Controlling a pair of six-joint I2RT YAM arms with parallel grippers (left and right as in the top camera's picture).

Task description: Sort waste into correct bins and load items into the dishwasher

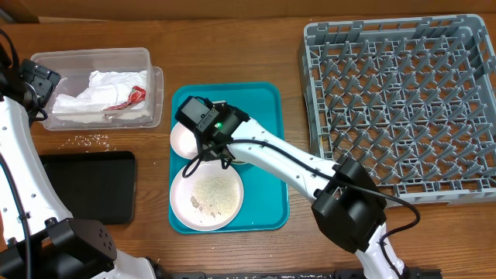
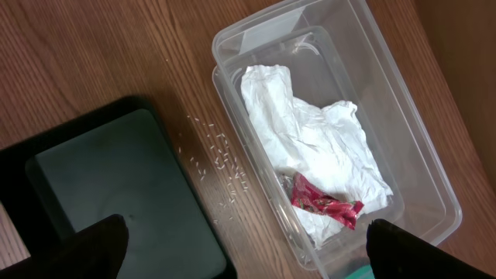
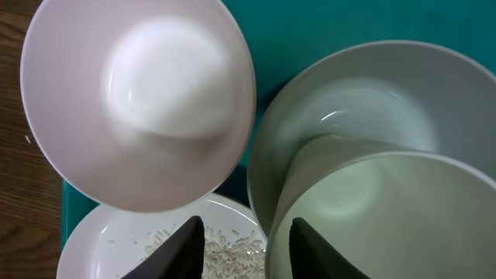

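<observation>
On the teal tray (image 1: pixel 267 155) my right gripper (image 3: pixel 246 240) hangs partly closed astride the rim of the white cup (image 3: pixel 403 217). One finger is inside the cup and one outside, with a gap still showing on the outer side. The cup leans inside the pale grey bowl (image 3: pixel 349 101). Beside them are the small pink bowl (image 3: pixel 139 101) and the pink plate (image 1: pixel 182 198) strewn with rice (image 3: pixel 232 252). The clear tub (image 1: pixel 93 58) holds white napkins (image 2: pixel 310 139) and a red scrap (image 2: pixel 322 203). My left gripper (image 2: pixel 244 252) hovers wide open over the tub's near end, holding nothing.
The black tray (image 1: pixel 85 186) lies at the front left with nothing in it. Loose rice crumbs (image 1: pixel 91 139) are scattered on the wood between it and the tub. The grey dish rack (image 1: pixel 403 101) fills the right side, with no dishes in it.
</observation>
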